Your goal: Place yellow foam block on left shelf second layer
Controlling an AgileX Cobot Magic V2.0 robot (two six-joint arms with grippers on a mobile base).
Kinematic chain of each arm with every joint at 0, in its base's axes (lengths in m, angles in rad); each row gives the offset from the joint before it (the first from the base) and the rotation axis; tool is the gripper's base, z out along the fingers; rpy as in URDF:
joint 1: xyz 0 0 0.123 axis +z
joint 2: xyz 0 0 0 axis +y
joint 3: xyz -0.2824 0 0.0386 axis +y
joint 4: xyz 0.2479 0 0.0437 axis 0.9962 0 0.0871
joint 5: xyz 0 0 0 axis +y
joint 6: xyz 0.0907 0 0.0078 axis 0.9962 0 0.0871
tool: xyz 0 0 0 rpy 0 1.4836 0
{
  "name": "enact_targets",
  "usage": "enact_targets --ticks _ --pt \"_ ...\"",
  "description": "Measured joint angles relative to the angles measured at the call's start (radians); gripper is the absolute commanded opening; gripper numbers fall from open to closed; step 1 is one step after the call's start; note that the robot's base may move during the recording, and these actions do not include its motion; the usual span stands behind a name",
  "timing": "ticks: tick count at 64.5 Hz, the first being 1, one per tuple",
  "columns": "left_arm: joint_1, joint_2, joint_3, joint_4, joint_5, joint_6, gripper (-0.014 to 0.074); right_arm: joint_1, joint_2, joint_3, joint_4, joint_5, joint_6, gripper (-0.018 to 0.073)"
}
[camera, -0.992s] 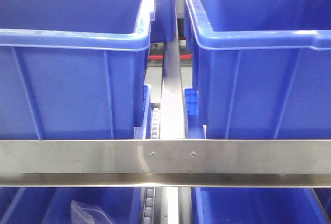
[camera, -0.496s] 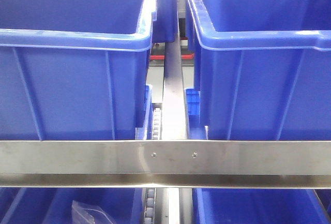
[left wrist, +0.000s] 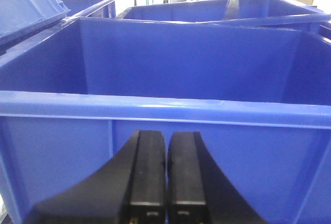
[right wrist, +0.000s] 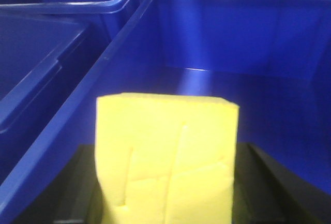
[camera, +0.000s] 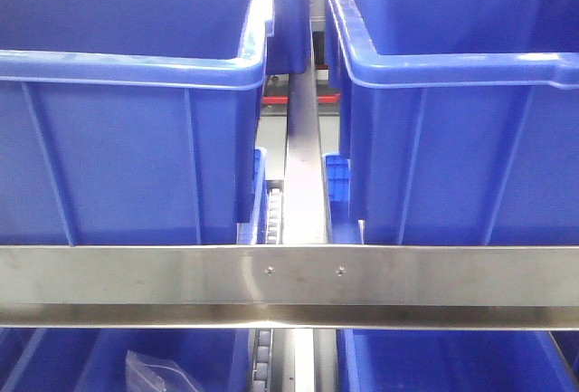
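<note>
Yellow foam block (right wrist: pixel 165 157) clamped in right gripper (right wrist: pixel 165 193) over blue bin (right wrist: pixel 289 131) — left gripper (left wrist: pixel 166 175) closed, empty.

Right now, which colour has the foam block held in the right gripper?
Bright lemon-yellow foam block, shown best in the right wrist view.

steel shelf rack: brushed stainless horizontal front rail (camera: pixel 136 283) spans the full width, two small screws near its middle. a narrow stainless centre divider rail (camera: pixel 303 175) runs back from it, splitting the level into left and right lanes, with a strip of small rollers (camera: pixel 271 215) beside it on the left. sitting on this level: large blue plastic bin on the left (camera: pixel 127 157) and large blue plastic bin on the right (camera: pixel 461 138), one either side of the divider. below the front rail, more blue bins on the lower level (camera: pixel 434 360); the left one holds a crumpled clear plastic bag (camera: pixel 158 372).
</note>
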Motion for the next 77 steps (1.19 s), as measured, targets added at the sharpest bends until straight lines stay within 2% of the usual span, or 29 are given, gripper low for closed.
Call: enact_targets --ticks 20,25,31,42,56,63,67,74,77 --pt "0.0 0.0 0.0 0.0 0.0 0.0 0.0124 -0.009 0.172 -0.076 0.0 -0.056 0.0 0.0476" --pt "0.0 0.0 0.0 0.0 0.0 0.0 0.0124 -0.009 0.179 -0.076 0.0 -0.059 0.0 0.0533" --pt "0.0 0.0 0.0 0.0 0.0 0.0 0.0124 -0.009 0.179 -0.076 0.0 -0.065 0.0 0.0648" --pt "0.0 0.0 0.0 0.0 0.0 0.0 0.0124 -0.016 0.179 -0.076 0.0 -0.071 0.0 0.0634" --pt "0.0 0.0 0.0 0.0 0.0 0.0 0.0124 -0.062 0.171 -0.076 0.0 -0.073 0.0 0.0623" --pt "0.0 0.0 0.0 0.0 0.0 0.0 0.0124 -0.089 0.143 -0.076 0.0 -0.071 0.0 0.0517" --pt "0.0 0.0 0.0 0.0 0.0 0.0 0.0124 -0.105 0.121 -0.076 0.0 -0.057 0.0 0.0393" --pt "0.0 0.0 0.0 0.0 0.0 0.0 0.0124 -0.136 0.082 -0.076 0.0 -0.008 0.0 0.0104" --pt "0.0 0.0 0.0 0.0 0.0 0.0 0.0124 -0.148 0.066 -0.076 0.0 0.021 0.0 0.0037"
